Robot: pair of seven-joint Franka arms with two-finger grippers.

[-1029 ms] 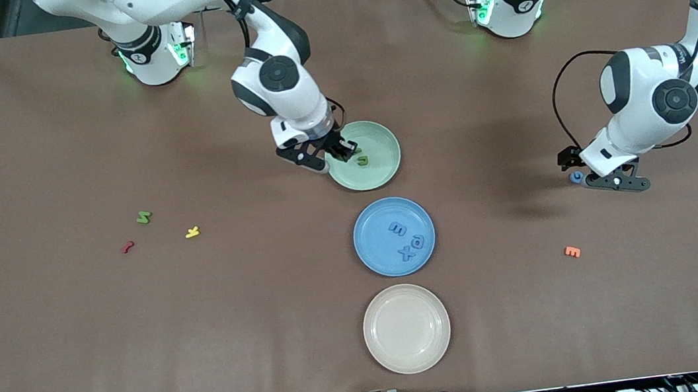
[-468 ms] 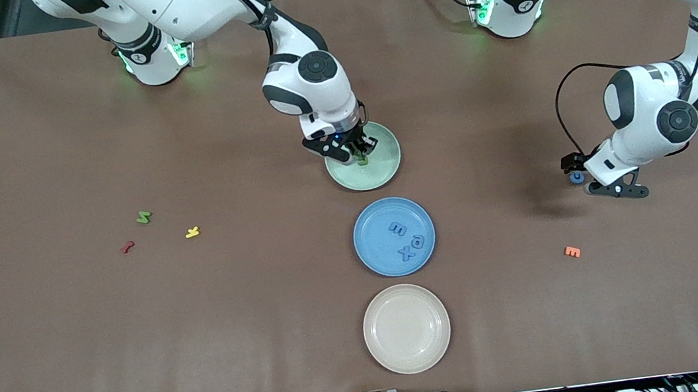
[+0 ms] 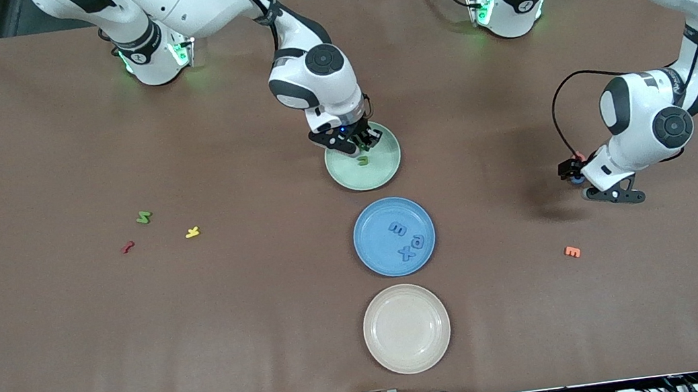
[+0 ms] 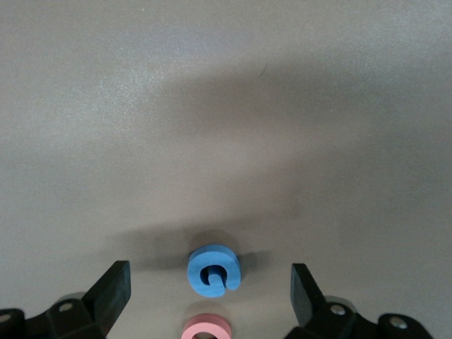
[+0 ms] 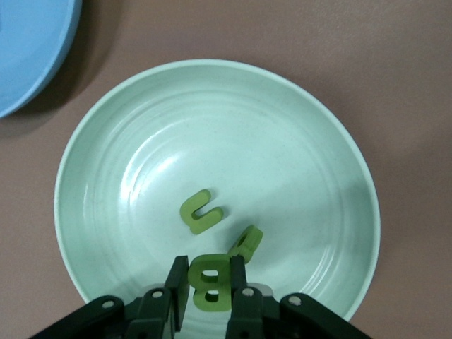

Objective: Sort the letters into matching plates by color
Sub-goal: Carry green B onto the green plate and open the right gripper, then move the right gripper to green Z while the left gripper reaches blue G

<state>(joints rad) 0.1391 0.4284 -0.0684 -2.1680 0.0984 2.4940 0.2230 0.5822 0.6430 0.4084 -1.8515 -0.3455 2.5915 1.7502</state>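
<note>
On the brown table [image 3: 76, 356], three plates sit in a row down the middle: pale green plate [image 3: 385, 168] closest to the robot bases, bright blue plate [image 3: 372, 246] next, cream plate [image 3: 406, 329] nearest the front camera. Right arm reaches from its base to the green plate; right gripper [image 3: 356, 145] hangs over that plate, fingers pinched together on a green letter B [image 5: 210, 284]. Two more green letters lie in the plate: a U shape [image 5: 200, 211] flat near the centre, and another one [image 5: 245, 241] tilted just beside the held B, shape unclear. Blue plate holds three blue letters [image 3: 408, 242] grouped toward the left arm's side of the plate. Left arm is bent low toward its own end of the table; left gripper [image 4: 210, 286] sits with fingers spread wide apart, straddling a blue letter G [image 4: 213, 270] lying flat on the table, not touching it. A pink ring-shaped piece [image 4: 206, 327] lies just beside the G. Loose pieces: green letter [image 3: 144, 216], red letter [image 3: 127, 247] and yellow letter [image 3: 192, 232] toward the right arm's end; orange letter [image 3: 572, 252] toward the left arm's end.
</note>
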